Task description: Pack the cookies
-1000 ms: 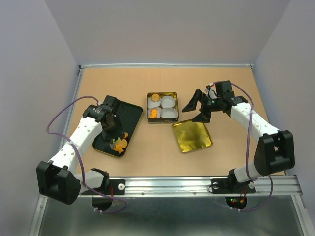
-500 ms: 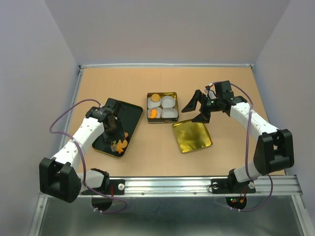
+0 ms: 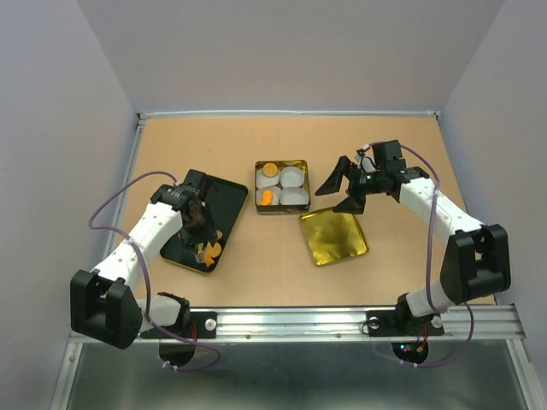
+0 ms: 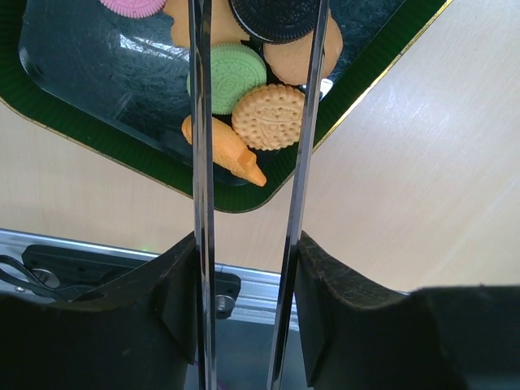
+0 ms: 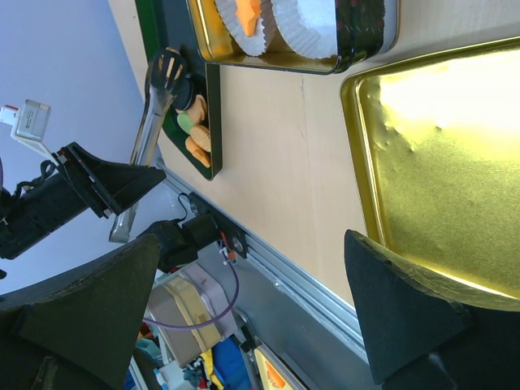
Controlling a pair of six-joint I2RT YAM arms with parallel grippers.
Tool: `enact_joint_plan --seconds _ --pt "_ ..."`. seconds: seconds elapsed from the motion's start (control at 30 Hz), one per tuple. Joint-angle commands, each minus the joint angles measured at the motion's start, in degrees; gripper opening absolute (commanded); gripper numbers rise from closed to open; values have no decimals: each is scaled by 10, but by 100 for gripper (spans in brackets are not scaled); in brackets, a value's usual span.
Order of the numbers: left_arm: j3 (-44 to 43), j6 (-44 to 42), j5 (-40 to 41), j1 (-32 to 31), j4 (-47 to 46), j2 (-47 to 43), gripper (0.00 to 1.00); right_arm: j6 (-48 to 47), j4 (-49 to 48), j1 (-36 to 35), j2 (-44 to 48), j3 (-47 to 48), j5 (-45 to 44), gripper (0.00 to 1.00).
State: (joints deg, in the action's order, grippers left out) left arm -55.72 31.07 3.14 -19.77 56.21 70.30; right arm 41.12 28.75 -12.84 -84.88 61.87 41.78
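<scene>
The left claw (image 4: 248,253) is clamped on the tongs (image 4: 201,162), whose arms flank a dark cookie (image 4: 280,18) in the cookies (image 4: 268,116) heaped in the tray (image 4: 122,89) corner. The right claw (image 3: 340,193) hangs wide open and empty beside the tin (image 5: 370,41). In that crowded heap, I reckon the tongs could drag a neighbour or drop the cookie. Only the left wrist view shows the straddle, and only the top view shows the whole tin.

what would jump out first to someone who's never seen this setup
The shiny gold lid lies on the table right of centre, just in front of the open tin of white paper cups. On the left, the left gripper holds metal tongs over a dark tray of cookies. The right gripper hangs wide open beside the tin.
</scene>
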Motion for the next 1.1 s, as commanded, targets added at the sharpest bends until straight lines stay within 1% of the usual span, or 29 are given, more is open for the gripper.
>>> enact_joint_plan --seconds 0.0,0.17,0.5,0.63,0.7,0.8,0.83,0.9,0.97,1.07 --pt "9 -6 -4 3 0 -7 51 -9 -2 -3 0 4 1 100" --pt "13 -5 -8 2 -3 -9 47 -8 -2 -3 1 2 1 100" --pt "-8 -10 -5 2 -4 7 37 -8 -1 -3 2 4 -2 100" --pt "-23 -16 -1 2 0 16 26 -8 -2 -3 2 5 -4 100" --pt "-37 -17 -1 2 6 20 25 -8 -1 -3 2 7 -4 100" --pt "-65 -22 2 2 13 29 17 -8 -2 -3 3 8 -6 100" --pt "-71 -24 5 3 14 33 10 -7 -2 -3 2 8 -7 100" --pt "-85 -29 10 3 20 42 2 -8 -2 -3 2 9 -8 100" --pt "-88 -32 10 3 19 48 0 -9 -1 -3 3 11 -9 100" --pt "-91 -34 9 3 17 49 0 -8 -1 -3 4 13 -11 100"
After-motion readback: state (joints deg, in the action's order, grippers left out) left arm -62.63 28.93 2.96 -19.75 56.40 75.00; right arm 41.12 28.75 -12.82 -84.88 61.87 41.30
